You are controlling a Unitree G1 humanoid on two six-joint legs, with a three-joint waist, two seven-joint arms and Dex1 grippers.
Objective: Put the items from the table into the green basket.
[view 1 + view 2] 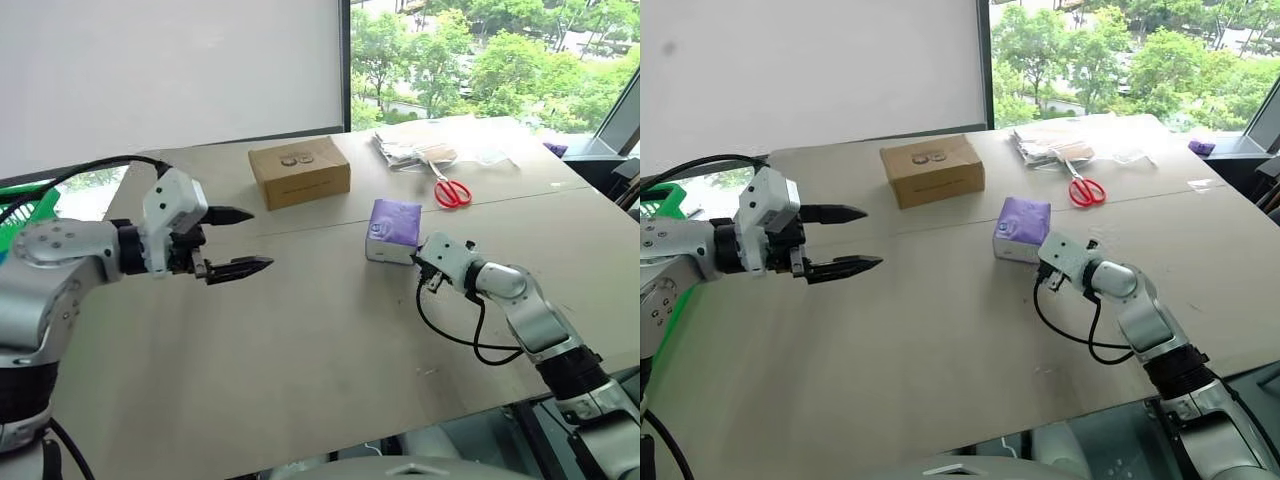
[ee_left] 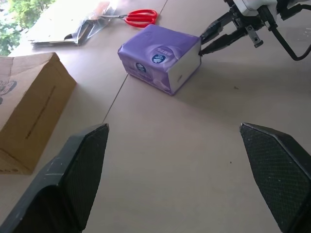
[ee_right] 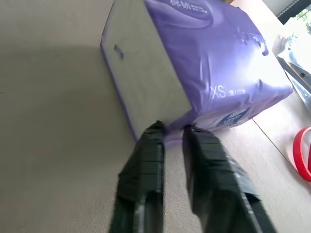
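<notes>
A soft purple pack with a white base [image 1: 393, 228] lies on the pale table [image 1: 320, 350], right of centre. My right gripper [image 3: 173, 130] is at the pack's near lower edge, its fingers pinched together on the corner of the wrap. My left gripper [image 1: 260, 238] hangs open above the table's left part, well apart from the pack, with nothing between its fingers [image 2: 82, 165]. A strip of the green basket [image 1: 22, 215] shows at the far left, past the table's edge.
A brown cardboard box [image 1: 299, 171] stands at the back, left of the pack. Red-handled scissors [image 1: 452, 190] and a pile of clear bags and papers [image 1: 425, 150] lie at the back right. A black cable [image 1: 450, 335] loops from my right wrist onto the table.
</notes>
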